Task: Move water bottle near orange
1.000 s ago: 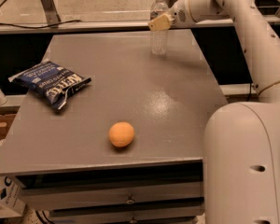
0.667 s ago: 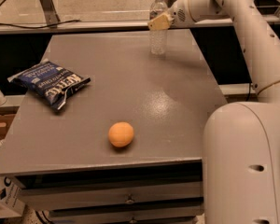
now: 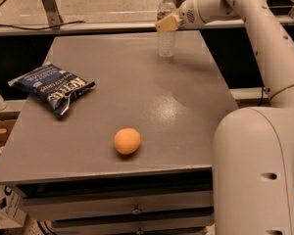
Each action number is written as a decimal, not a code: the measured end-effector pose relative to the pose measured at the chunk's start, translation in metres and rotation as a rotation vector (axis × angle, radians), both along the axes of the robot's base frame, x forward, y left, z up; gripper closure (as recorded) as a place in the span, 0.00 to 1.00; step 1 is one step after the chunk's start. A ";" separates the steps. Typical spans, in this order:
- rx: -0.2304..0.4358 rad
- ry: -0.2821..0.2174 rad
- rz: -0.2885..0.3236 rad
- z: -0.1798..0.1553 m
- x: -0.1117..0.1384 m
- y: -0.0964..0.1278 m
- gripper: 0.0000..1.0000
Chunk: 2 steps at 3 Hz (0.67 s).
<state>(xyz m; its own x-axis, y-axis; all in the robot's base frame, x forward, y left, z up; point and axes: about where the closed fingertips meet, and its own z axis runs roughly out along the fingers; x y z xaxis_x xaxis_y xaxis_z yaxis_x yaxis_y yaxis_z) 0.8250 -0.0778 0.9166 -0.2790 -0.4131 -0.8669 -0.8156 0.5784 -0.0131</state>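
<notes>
Water bottle: the water bottle [image 3: 165, 40] stands upright at about 1 o'clock on the counter [image 3: 137, 77], close to the far edge.
Gripper: the gripper [image 3: 167, 22] is around the bottle's middle, well below the cap, reaching in from 3 o'clock; I cannot tell whether it is clamped on the bottle or only set against it.
Orange: the orange [image 3: 127, 141] lies at about 6 o'clock, near the front edge and well apart from the bottle.
Progress: judged early. The bottle sits on the counter and has not been brought toward the fruit; a sure hold, a lift, a carry toward 6 o'clock and a set-down beside the orange are all left.
Surroundings: a blue chip bag [image 3: 53, 87] lies flat at about 9 o'clock, off to the side.
Obstacles: the stretch of counter between bottle and orange is bare, so nothing seems to block the way; the round orange could roll if nudged.
</notes>
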 end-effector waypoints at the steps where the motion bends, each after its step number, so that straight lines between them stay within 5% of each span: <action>1: 0.000 0.000 0.000 0.000 0.000 0.000 1.00; 2: 0.000 0.000 0.000 0.000 0.000 0.000 1.00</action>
<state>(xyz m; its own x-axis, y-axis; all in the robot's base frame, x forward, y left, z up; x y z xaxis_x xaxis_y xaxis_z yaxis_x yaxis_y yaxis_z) 0.8251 -0.0777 0.9170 -0.2789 -0.4128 -0.8671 -0.8157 0.5784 -0.0130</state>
